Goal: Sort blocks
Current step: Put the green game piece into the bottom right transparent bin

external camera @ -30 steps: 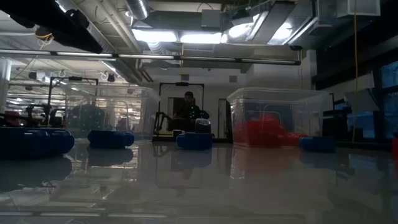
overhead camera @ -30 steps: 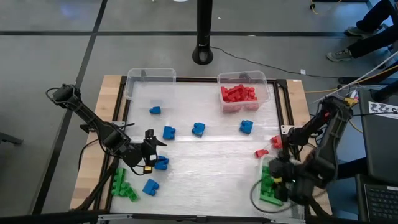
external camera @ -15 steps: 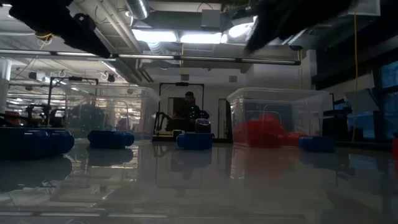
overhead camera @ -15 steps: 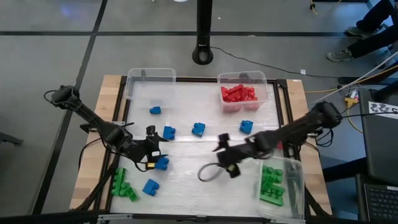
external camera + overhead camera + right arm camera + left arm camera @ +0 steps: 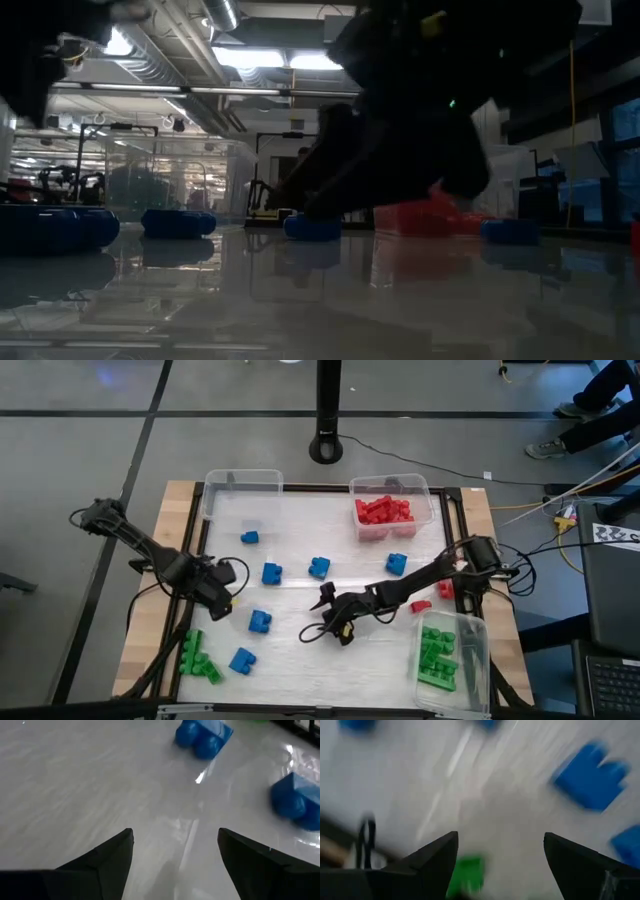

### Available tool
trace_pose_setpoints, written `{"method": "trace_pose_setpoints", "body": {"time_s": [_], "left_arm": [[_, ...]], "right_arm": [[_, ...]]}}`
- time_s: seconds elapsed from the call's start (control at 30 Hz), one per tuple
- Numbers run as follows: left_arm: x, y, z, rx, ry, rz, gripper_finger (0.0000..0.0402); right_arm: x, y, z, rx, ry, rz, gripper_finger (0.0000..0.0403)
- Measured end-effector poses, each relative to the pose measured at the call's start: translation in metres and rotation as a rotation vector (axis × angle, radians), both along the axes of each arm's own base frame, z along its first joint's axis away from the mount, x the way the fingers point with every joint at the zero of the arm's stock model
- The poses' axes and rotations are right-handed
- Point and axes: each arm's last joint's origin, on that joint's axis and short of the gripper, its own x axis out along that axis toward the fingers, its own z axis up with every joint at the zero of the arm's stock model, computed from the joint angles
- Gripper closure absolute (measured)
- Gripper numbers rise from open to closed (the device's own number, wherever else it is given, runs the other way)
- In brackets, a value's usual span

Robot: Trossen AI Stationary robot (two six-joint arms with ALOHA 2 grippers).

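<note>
Right hand [image 5: 335, 622] swung to open mid-table, left hand [image 5: 222, 592] retreating, fingers spread

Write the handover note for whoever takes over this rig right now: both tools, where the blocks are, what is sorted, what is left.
Left tool: open, empty, at the table's left side near the blue block.
Right tool: open, empty, reached out to mid-table.
Sorted: red blocks in the far right bin; green blocks in the near right bin.
Far left bin looks empty.
Left to do: six loose blue blocks across the table, green cluster at near left, two red blocks by the right edge.
</note>
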Motion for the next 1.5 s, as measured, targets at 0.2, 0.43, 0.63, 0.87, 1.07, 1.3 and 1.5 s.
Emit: {"method": "trace_pose_setpoints", "body": {"time_s": [0.2,0.43,0.63,0.87,1.07,1.3,1.5], "left_arm": [[-0.012,-0.003,-0.028,-0.087,0.117,0.187,0.0119],[-0.012,-0.005,-0.045,-0.126,0.169,0.347,0.0119],[-0.004,-0.009,-0.061,-0.098,0.295,0.364,0.0119],[0.005,-0.015,-0.083,-0.048,0.456,0.302,0.0119],[0.009,-0.018,-0.096,-0.052,0.471,0.18,0.0119],[0.015,-0.02,-0.09,-0.015,0.419,0.051,0.0119],[0.032,-0.028,-0.079,-0.029,0.292,-0.077,0.0119]], "right_arm": [[0.004,0.001,-0.012,0.0,-0.014,-0.001,0.0116],[0.005,0.001,-0.009,-0.015,-0.044,0.004,0.0116],[0.005,0.001,-0.009,-0.015,-0.044,0.004,0.0116],[0.006,0.001,-0.009,-0.013,-0.053,0.004,0.0116],[0.007,0.002,-0.007,-0.008,-0.071,0.004,0.0116],[0.007,0.002,-0.007,-0.008,-0.071,0.004,0.0116],[0.007,0.002,-0.007,-0.011,-0.071,0.006,0.0116]]}}
